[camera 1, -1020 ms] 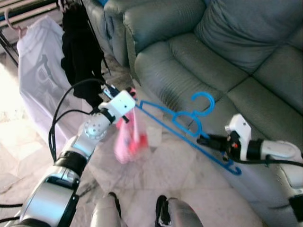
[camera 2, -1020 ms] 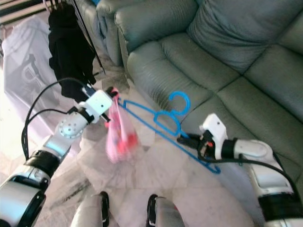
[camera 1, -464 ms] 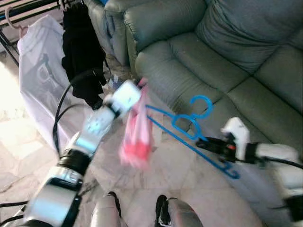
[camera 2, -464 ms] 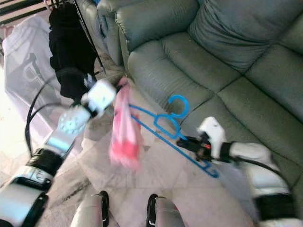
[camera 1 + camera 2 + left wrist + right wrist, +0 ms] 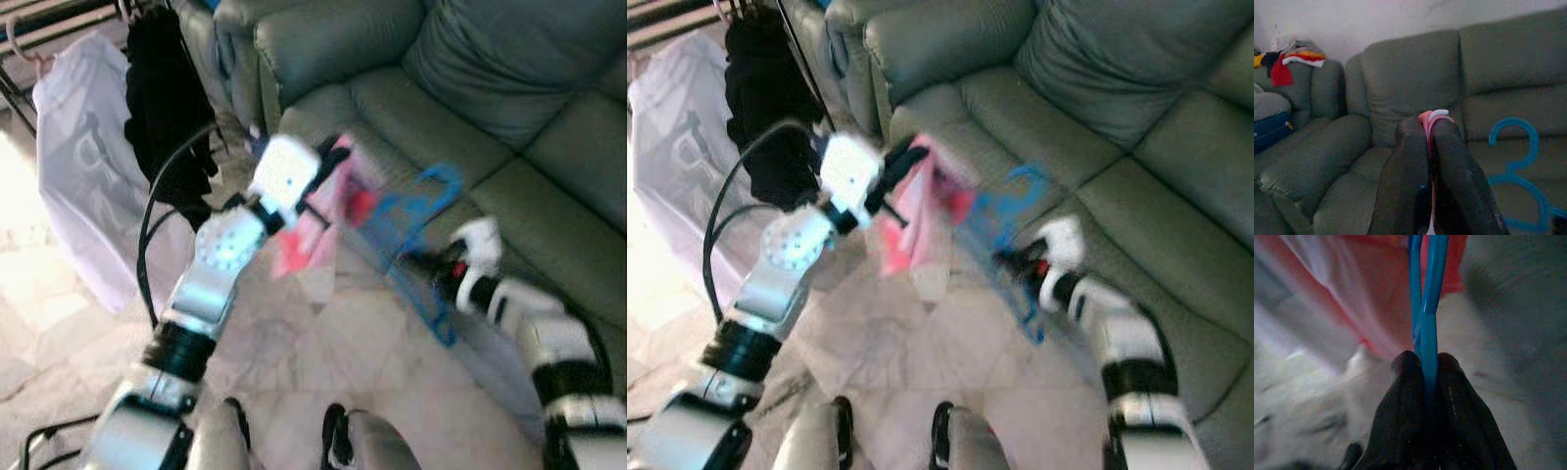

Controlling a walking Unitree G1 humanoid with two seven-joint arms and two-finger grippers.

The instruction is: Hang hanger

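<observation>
A blue plastic hanger (image 5: 419, 208) hangs tilted and blurred in front of the sofa seat, its hook (image 5: 1515, 142) pointing up. My right gripper (image 5: 425, 262) is shut on the hanger's sloping shoulder, and the blue bars (image 5: 1426, 308) run out from between its fingers. A pink garment (image 5: 315, 217) hangs from my left gripper by the hanger's other end. My left gripper (image 5: 328, 157) is raised in front of the sofa and shut on the top edge of that pink cloth (image 5: 1432, 117).
A grey-green sofa (image 5: 490, 78) spans the back and right. At the left a rack holds a white garment (image 5: 83, 147) and a black one (image 5: 167, 108). Marble floor (image 5: 333, 362) lies below. Folded clothes (image 5: 1290, 61) rest on an armchair.
My left arm has swung up and to the right toward the sofa, carrying the pink garment. The hanger has tipped up steeper, and my right gripper has drawn closer in.
</observation>
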